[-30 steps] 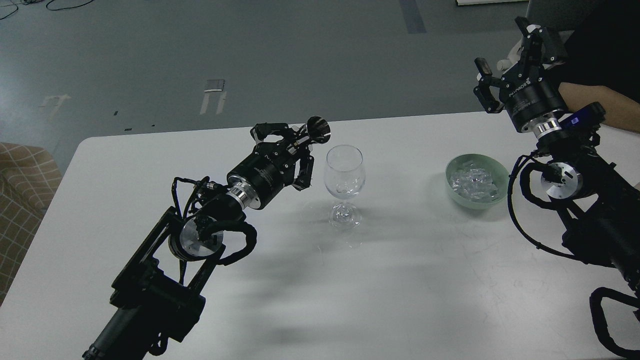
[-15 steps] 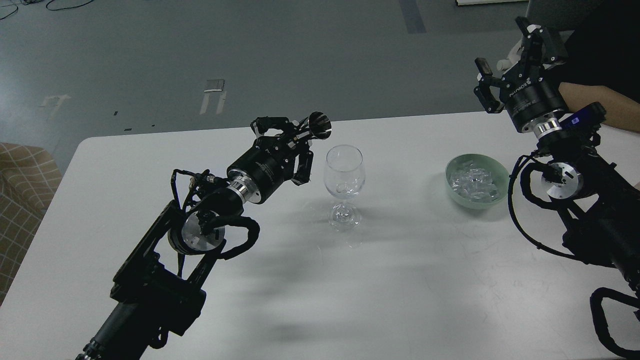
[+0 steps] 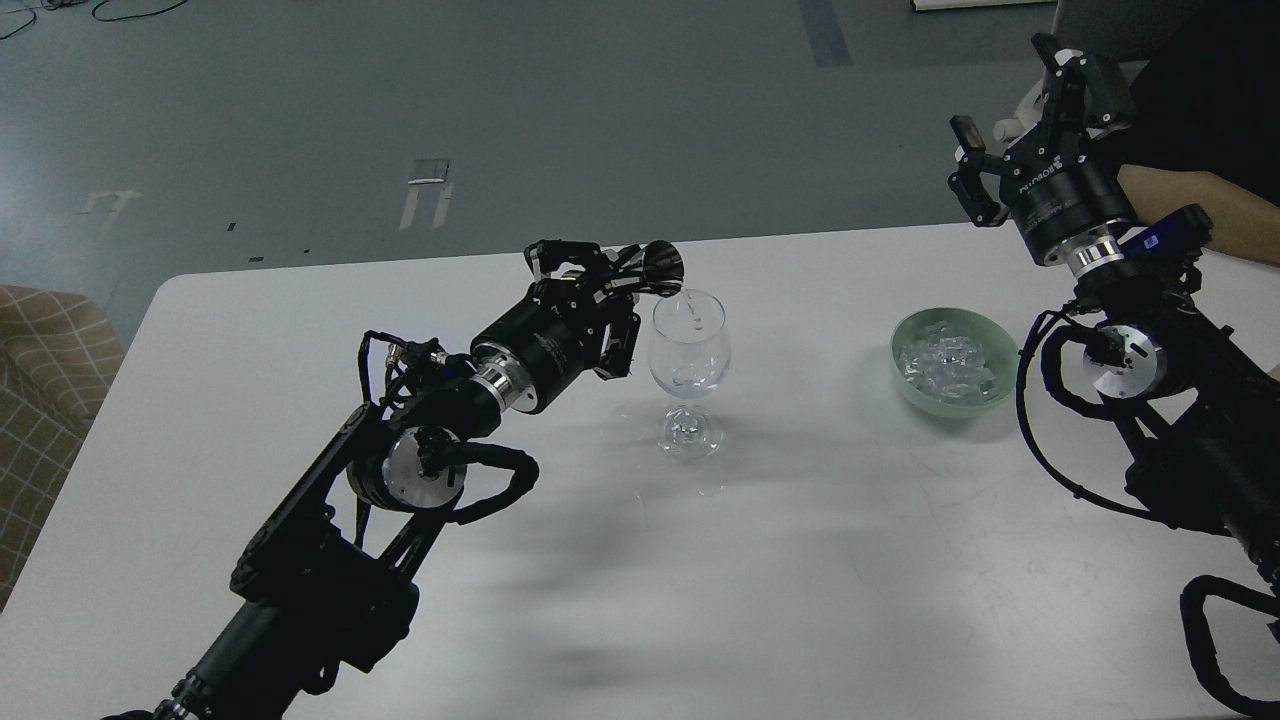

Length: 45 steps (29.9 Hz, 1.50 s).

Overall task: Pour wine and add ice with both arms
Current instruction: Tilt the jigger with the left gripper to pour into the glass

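Note:
A clear stemmed glass (image 3: 689, 352) stands upright on the white table (image 3: 800, 540). My left gripper (image 3: 622, 277) is shut on a small dark metal cup (image 3: 662, 262), which is tipped mouth-down over the glass's left rim. A faint streak of clear wine (image 3: 697, 311) shows just below the cup inside the glass. The ice (image 3: 945, 366) lies heaped in a pale green bowl (image 3: 906, 338) to the right of the glass. My right gripper (image 3: 1012, 108) is open and empty, held high behind the bowl.
A bare human forearm (image 3: 1190, 205) reaches in at the right edge behind my right wrist. A checked sofa (image 3: 45, 360) stands off the table's left end. Grey floor lies beyond the table's far edge.
My left gripper has moved right and tipped the metal cup further, from beside the glass to over its rim. The right arm has not moved.

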Each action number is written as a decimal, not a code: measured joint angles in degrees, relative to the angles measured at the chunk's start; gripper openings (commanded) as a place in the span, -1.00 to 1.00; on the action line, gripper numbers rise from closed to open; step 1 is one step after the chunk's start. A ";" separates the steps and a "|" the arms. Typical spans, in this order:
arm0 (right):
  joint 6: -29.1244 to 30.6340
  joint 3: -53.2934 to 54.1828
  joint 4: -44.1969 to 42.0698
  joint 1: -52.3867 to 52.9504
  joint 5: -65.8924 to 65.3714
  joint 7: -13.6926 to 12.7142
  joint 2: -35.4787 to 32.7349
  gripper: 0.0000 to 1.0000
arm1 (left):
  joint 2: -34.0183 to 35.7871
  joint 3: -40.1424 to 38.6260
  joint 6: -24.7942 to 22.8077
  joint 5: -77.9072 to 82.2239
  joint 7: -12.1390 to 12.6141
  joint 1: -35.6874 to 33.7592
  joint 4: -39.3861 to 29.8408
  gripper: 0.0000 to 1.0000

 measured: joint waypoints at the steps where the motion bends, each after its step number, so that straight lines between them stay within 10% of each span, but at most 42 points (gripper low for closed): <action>1: 0.00 0.00 0.00 -0.01 0.00 0.00 0.00 1.00 | 0.05 0.01 0.00 0.08 0.00 0.00 0.00 -1.00; 45: -0.02 -0.02 0.27 -0.02 0.00 0.03 -0.09 1.00 | 1.62 0.10 -2.29 14.10 -0.30 -0.43 0.19 -1.00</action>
